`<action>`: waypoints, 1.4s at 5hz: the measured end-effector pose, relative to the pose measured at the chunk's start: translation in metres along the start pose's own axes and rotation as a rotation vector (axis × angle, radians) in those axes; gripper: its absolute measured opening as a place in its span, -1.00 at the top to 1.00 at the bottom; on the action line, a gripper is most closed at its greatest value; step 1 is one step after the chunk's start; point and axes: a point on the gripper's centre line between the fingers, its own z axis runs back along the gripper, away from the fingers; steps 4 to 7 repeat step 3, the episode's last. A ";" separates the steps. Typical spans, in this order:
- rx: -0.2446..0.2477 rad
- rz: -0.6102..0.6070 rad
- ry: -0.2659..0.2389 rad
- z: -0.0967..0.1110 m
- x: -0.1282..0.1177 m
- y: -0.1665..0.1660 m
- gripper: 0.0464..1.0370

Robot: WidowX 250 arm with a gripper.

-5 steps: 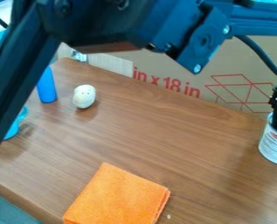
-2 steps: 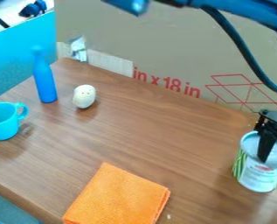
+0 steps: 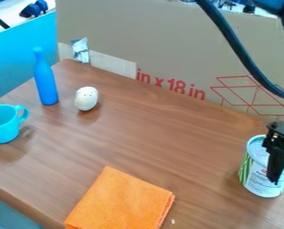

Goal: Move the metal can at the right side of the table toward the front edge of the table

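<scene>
The black gripper (image 3: 277,163) hangs at the right edge, overlapping the near right side of a white and green can (image 3: 259,180). The can stands upright on the wooden table (image 3: 162,134), its pale round top facing up. Whether the gripper touches the can cannot be made out. An orange cloth (image 3: 123,201) lies folded at the front. Toward the back left are a white egg-shaped object (image 3: 86,98) with small dark marks and an upright blue bottle (image 3: 45,82). A light-blue cup (image 3: 3,125) stands at the left edge.
A large cardboard panel (image 3: 168,49) with red print rises along the table's back edge. A blue panel (image 3: 18,58) stands at the back left. A dark cable (image 3: 239,51) curves down from the arm at the upper right.
The arm has swung right and up, uncovering the cup and bottle. The can first shifted left and toward the camera, then stayed put while the gripper moved slightly right and down.
</scene>
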 end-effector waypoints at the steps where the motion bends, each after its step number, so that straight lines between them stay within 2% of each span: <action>1: -0.010 0.023 -0.040 0.016 -0.012 0.010 -0.93; 2: -0.014 0.044 -0.086 0.029 -0.014 0.031 -0.93; 3: 0.046 0.069 -0.084 0.031 -0.020 0.066 -0.93; 7: 0.046 0.069 -0.084 0.031 -0.020 0.066 -0.93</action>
